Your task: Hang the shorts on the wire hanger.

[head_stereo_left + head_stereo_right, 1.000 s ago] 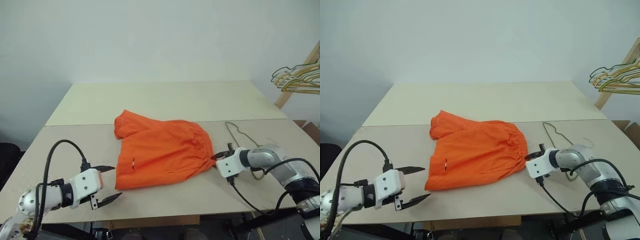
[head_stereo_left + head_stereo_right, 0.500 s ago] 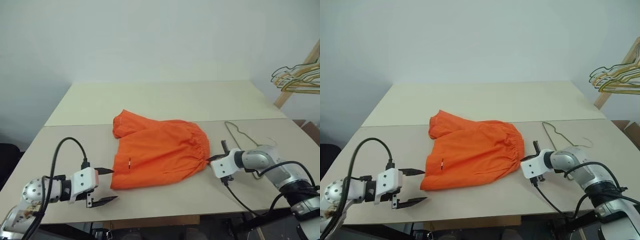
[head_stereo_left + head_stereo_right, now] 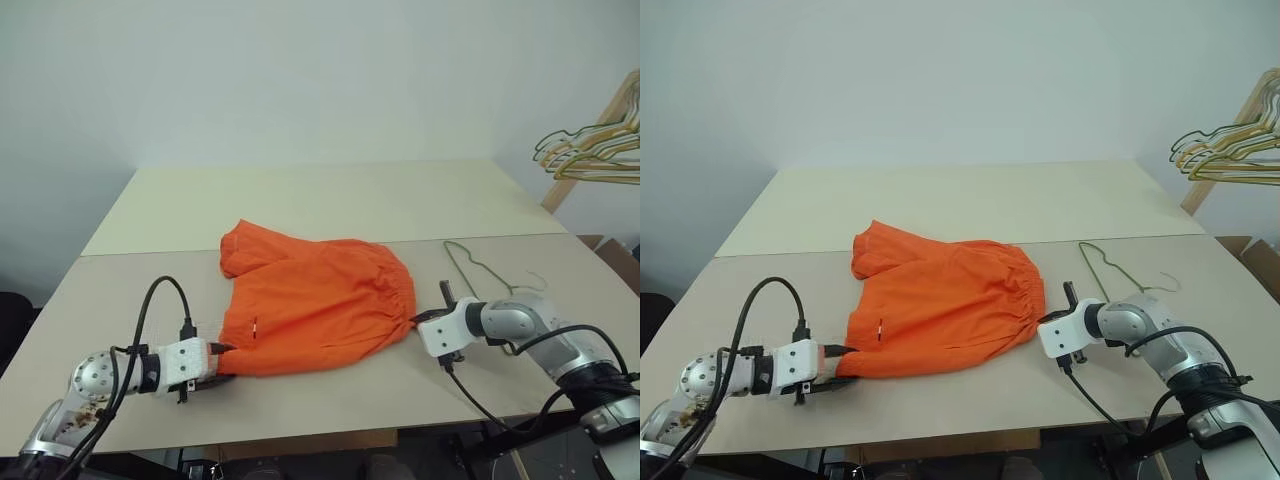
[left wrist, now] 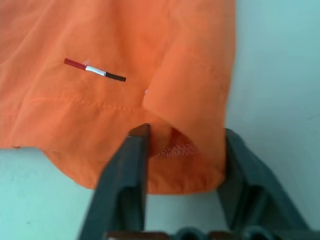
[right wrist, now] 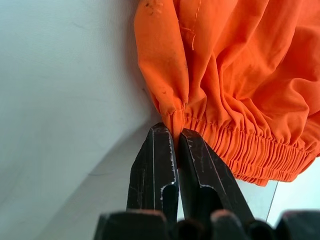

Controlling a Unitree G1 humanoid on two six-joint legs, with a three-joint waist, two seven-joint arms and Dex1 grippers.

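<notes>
Now the bright orange cloth shorts (image 3: 312,305) lie flat on the pale table (image 3: 330,205). Right gripper (image 5: 176,145) pinches the waistband. Left gripper (image 4: 182,145) straddles a hem corner, fingers part spread. Thin wire hanger (image 3: 470,268) lies beside the waistband.

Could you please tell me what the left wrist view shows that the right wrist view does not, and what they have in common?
Left wrist view: the left gripper straddling a folded hem corner of the shorts, its fingers apart, near a small striped mark.

Right wrist view: the right gripper pinched shut on the gathered waistband.

Both: the same orange shorts lying on the pale table, each gripper at an edge of the fabric.
</notes>
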